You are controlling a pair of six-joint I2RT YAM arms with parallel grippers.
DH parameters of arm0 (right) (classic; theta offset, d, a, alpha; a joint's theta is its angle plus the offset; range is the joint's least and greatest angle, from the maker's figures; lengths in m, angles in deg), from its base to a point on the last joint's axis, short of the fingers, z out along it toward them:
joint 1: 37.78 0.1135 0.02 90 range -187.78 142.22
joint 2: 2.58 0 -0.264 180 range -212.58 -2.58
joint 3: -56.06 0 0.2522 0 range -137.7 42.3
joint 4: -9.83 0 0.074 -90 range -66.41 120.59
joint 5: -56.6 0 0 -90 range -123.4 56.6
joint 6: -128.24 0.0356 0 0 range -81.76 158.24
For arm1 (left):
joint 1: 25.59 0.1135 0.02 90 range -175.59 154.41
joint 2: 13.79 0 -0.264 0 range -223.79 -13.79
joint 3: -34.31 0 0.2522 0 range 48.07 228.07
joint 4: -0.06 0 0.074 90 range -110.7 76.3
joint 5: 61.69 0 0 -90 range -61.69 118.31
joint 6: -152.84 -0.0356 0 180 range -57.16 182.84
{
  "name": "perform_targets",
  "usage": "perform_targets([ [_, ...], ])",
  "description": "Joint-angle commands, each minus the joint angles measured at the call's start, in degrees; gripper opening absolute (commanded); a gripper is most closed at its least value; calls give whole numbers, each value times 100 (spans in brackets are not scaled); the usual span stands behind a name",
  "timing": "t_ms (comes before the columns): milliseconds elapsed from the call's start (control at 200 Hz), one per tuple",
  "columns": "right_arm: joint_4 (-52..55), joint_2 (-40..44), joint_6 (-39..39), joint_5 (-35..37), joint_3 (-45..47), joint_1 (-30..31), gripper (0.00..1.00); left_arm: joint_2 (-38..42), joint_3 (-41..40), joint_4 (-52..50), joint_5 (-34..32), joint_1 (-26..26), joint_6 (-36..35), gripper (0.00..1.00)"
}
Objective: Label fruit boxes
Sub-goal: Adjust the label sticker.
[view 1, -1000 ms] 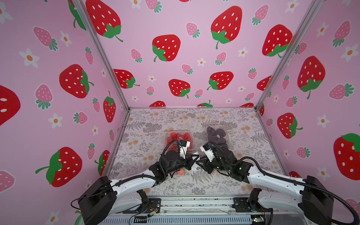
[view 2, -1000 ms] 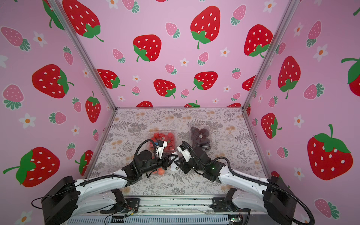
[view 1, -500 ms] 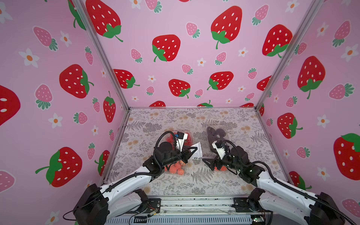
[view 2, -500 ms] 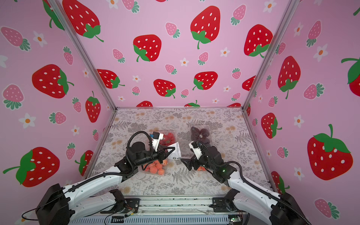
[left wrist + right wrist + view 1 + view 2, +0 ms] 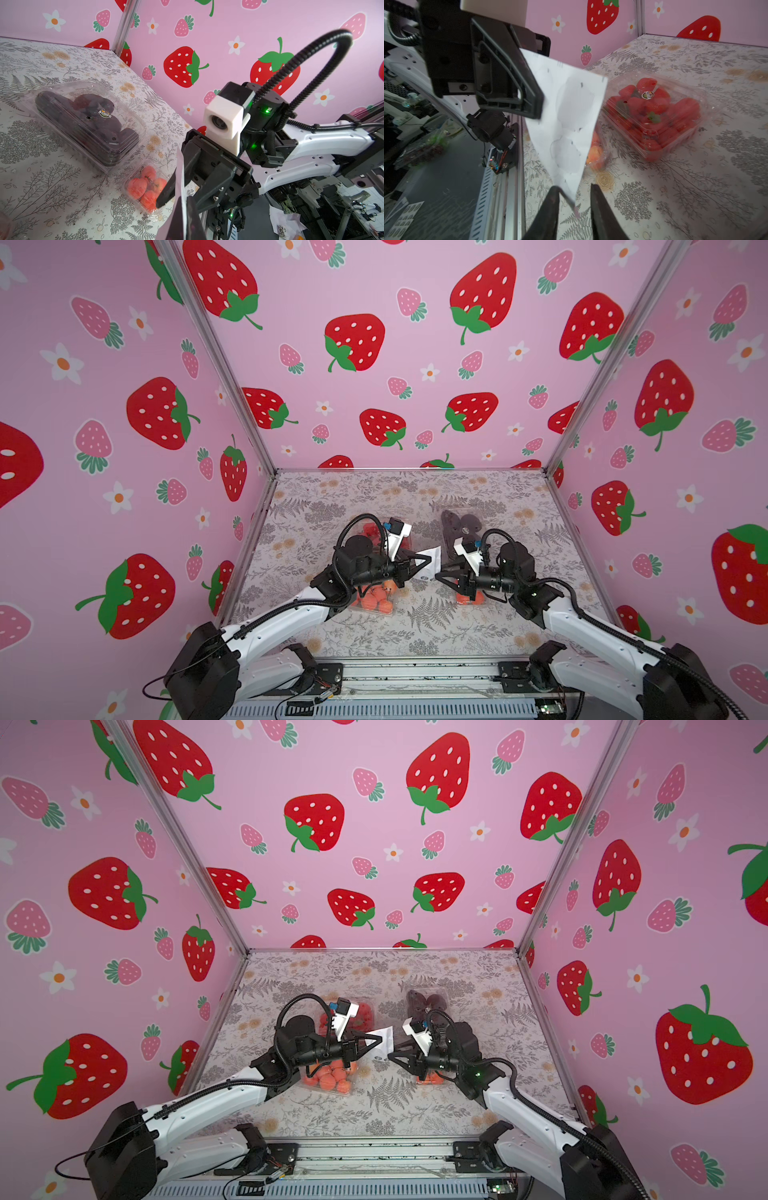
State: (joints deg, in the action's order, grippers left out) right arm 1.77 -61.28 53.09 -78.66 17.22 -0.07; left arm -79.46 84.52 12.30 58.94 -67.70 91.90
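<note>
In both top views my left gripper (image 5: 426, 559) (image 5: 378, 1039) is shut on the white sticker sheet (image 5: 431, 558) (image 5: 571, 116), which it holds up above the table. My right gripper (image 5: 438, 574) (image 5: 574, 199) faces it, and its fingers (image 5: 554, 207) stand apart round the sheet's lower corner. The fruit boxes lie below. The strawberry box (image 5: 368, 529) (image 5: 654, 112) and the orange-pink fruit box (image 5: 374, 601) are under the left arm. The dark fruit box (image 5: 461, 524) (image 5: 83, 120) and the small orange-red box (image 5: 469, 598) (image 5: 143, 189) are by the right arm.
Pink strawberry-print walls (image 5: 374, 364) close the floral table (image 5: 415, 497) on three sides. A metal rail (image 5: 415, 672) runs along the front edge. Loose sticker sheets (image 5: 402, 218) lie beyond that rail.
The left gripper has raised the sheet. The right gripper opened wide, then narrowed its fingers round the sheet's corner.
</note>
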Motion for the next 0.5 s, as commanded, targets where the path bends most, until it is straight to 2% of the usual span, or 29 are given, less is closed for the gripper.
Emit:
perform_targets([
  [0, -421, -148, 44, -576, 24, -25, 25, -38, 152, 275, 19, 7, 58, 0],
  [85, -425, -279, 76, -706, -40, -23, 35, -125, 130, 408, 37, 10, 142, 0],
  [185, -470, -377, 53, -742, -41, -18, 37, -142, 118, 494, 31, 5, 168, 0],
  [350, -538, -469, 77, -875, -45, -16, 18, -137, 60, 651, -221, 8, 320, 0],
  [470, -553, -347, 106, -750, 20, -27, 3, -198, 0, 840, -96, 3, 429, 0],
  [495, -534, -313, 97, -748, 33, -24, 0, -201, 3, 816, -89, 8, 415, 4],
])
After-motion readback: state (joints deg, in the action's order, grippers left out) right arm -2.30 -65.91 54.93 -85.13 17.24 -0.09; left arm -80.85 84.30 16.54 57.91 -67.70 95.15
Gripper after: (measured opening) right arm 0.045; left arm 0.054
